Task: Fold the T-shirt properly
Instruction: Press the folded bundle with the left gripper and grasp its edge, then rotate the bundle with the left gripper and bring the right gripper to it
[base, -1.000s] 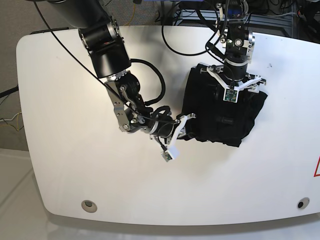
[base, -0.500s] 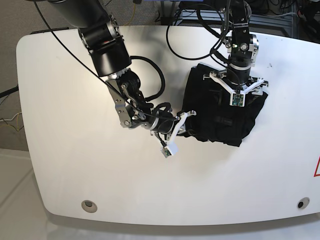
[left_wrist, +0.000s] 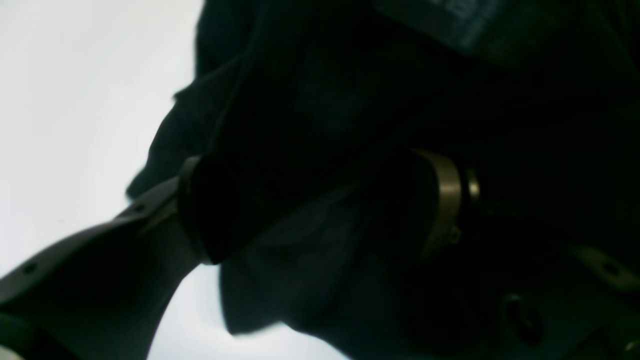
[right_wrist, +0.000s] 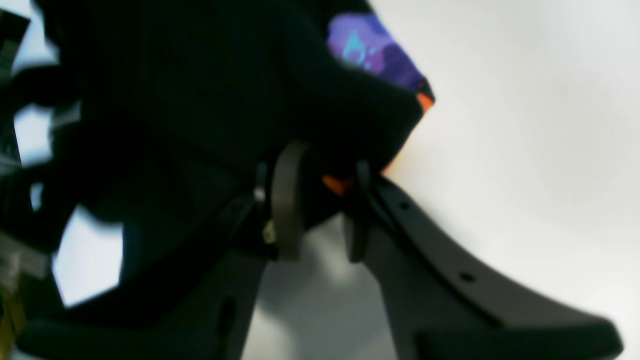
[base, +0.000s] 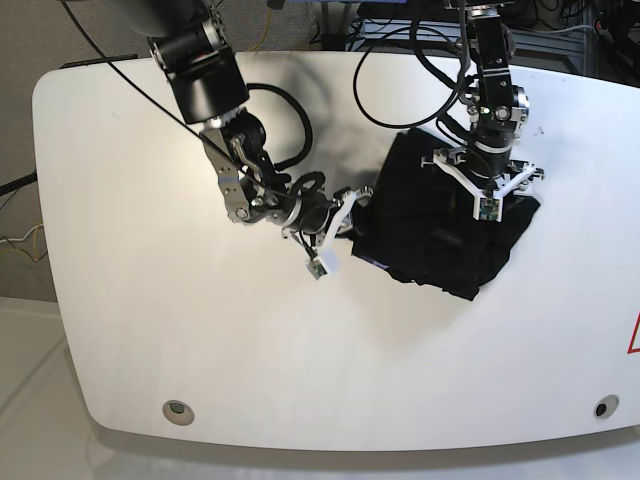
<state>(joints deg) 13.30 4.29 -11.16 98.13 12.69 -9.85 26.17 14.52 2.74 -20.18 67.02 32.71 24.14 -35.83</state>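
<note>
Soft black cloth T-shirt: left edge lifted and shifted since earlier, pinched in narrow-jawed right gripper. Left gripper: jaws spread wide on the bundle, holding nothing. Fold appeared partway.

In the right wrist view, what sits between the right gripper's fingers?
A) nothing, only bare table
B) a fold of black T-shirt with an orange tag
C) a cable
B: the right gripper pinches the black T-shirt edge, with the orange tag between its fingers.

The T-shirt is black and soft, bunched into a rough folded block right of centre, its left edge lifted, showing a purple print and orange tag.
</note>
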